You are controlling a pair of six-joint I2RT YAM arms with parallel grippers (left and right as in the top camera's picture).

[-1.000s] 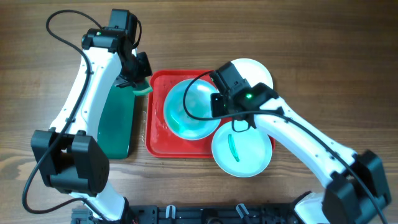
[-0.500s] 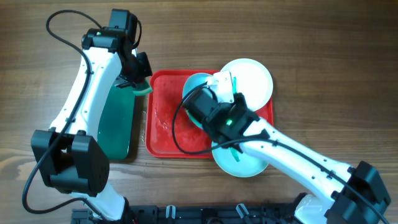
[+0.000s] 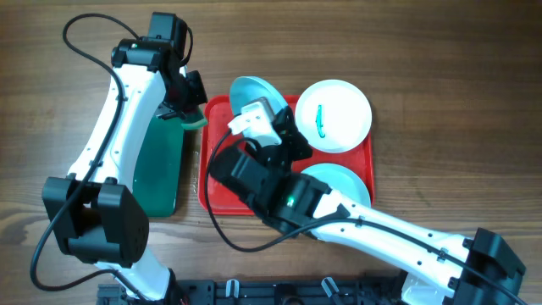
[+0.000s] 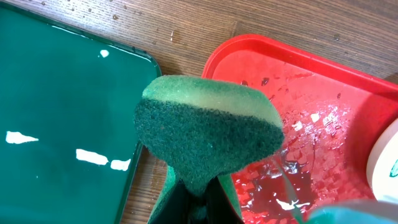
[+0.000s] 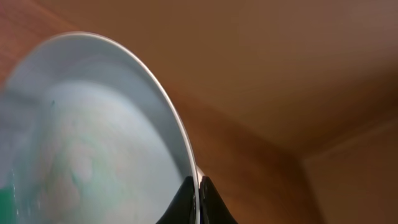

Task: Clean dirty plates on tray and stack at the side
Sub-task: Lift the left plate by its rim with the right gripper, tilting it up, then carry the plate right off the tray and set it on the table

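Note:
My right gripper (image 3: pixel 269 114) is shut on the rim of a light blue plate (image 3: pixel 251 88), held tilted above the back edge of the red tray (image 3: pixel 215 140). In the right wrist view the fingertips (image 5: pixel 198 188) pinch that plate (image 5: pixel 93 137), whose face shows a faint teal film. A second plate (image 3: pixel 337 114) with a green smear lies at the tray's back right. A third plate (image 3: pixel 340 185) lies at the front right, partly under my right arm. My left gripper (image 3: pixel 191 112) is shut on a green sponge (image 4: pixel 208 130) over the tray's wet back-left corner (image 4: pixel 311 93).
A dark green tray (image 3: pixel 157 169) lies left of the red tray, under my left arm, with a strip of wooden table (image 4: pixel 149 180) between them. Water droplets (image 4: pixel 298 149) lie on the red tray's floor.
My right arm has raised the plate off the tray's middle, swung it toward the back left and tipped it up. The left arm and sponge have stayed still.

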